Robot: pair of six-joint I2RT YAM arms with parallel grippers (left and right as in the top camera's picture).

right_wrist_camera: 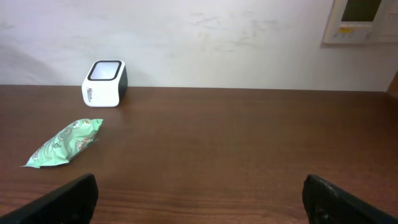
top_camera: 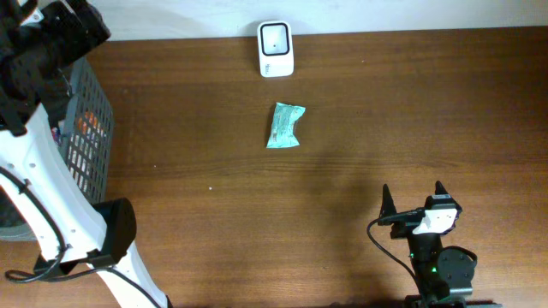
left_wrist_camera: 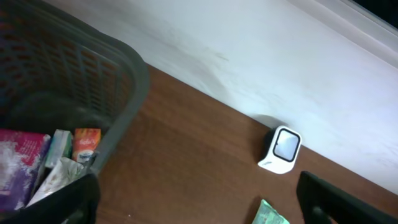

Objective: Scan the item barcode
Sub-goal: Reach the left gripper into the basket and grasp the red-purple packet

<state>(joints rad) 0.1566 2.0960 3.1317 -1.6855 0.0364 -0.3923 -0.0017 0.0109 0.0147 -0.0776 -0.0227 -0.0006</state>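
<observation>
I judge the scan not yet done. The packet (top_camera: 284, 126) lies loose on the table (top_camera: 445, 103) at centre frame in the overhead view, just below the scanner (top_camera: 276, 49) at top centre and not touching it. My right gripper (top_camera: 413, 198) sits at lower right, jaws spread and empty, with the packet well apart, up and to its left. My left gripper (left_wrist_camera: 199, 208) hangs by the basket (top_camera: 90, 128) at upper left, also spread, pinching nothing. Grasping the packet and presenting it remain.
</observation>
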